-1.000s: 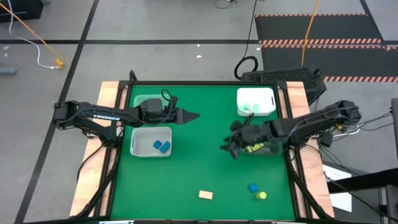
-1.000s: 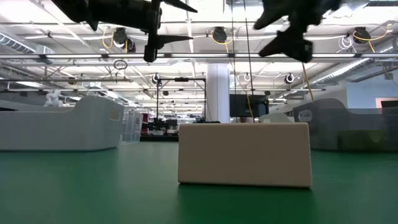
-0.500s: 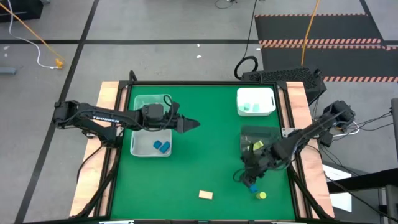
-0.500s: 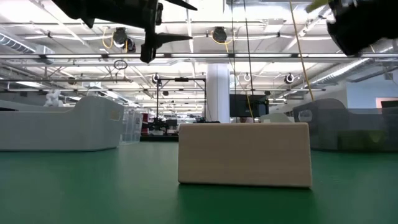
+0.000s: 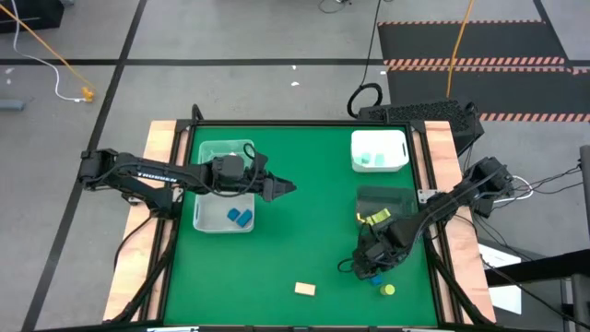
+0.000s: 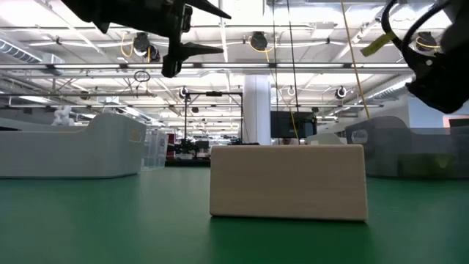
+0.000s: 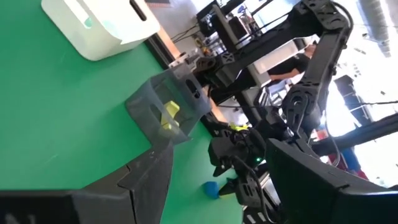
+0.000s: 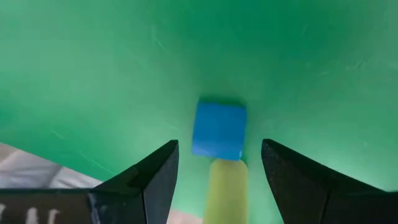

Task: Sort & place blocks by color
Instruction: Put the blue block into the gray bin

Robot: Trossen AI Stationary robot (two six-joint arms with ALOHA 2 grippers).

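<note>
A blue block (image 5: 375, 277) and a yellow cylinder (image 5: 388, 290) lie side by side on the green mat near the front right. A tan block (image 5: 305, 289) lies to their left and stands large in the low view (image 6: 288, 182). My right gripper (image 8: 219, 149) hangs open above the blue block (image 8: 219, 130), pointing down, one finger on each side and touching nothing. The yellow cylinder (image 8: 227, 186) lies just in front of the block. My left gripper (image 5: 281, 188) hovers open and empty over the mat's middle, beside the left bins.
A white bin (image 5: 224, 210) at the left holds two blue blocks; another bin (image 5: 226, 149) lies behind it, partly under my left arm. A white bin (image 5: 379, 150) at the far right holds mint blocks. A grey see-through bin (image 5: 387, 207) holds yellow blocks.
My right gripper has swung from over the grey bin toward the table's near edge and down, tipping and rolling until it points down over the blue block. My left gripper has shifted a little toward the near edge. No block has moved.
</note>
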